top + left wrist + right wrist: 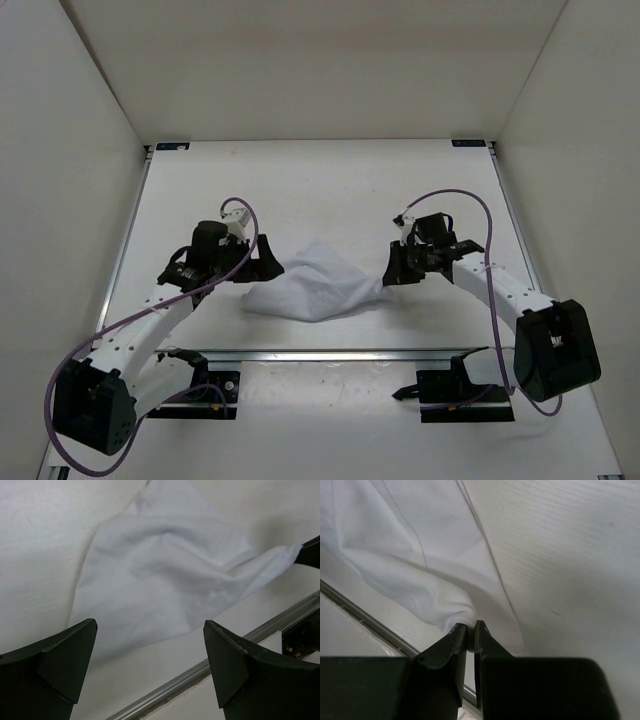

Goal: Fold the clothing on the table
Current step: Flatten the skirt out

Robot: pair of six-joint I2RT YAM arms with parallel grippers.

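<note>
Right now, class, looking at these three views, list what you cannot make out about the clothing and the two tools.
- Right wrist view: how much clothing the right tool pinches; its shut fingers cover that corner.
- Left wrist view: the clothing's far end, cut off by the top edge.
- Top view: whether the left tool touches the clothing; too small.

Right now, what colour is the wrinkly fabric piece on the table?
Plain white wrinkly cloth, no pattern; left wrist view.

Robot lab cell, white walls [70, 150], railed table [320, 190]
</note>
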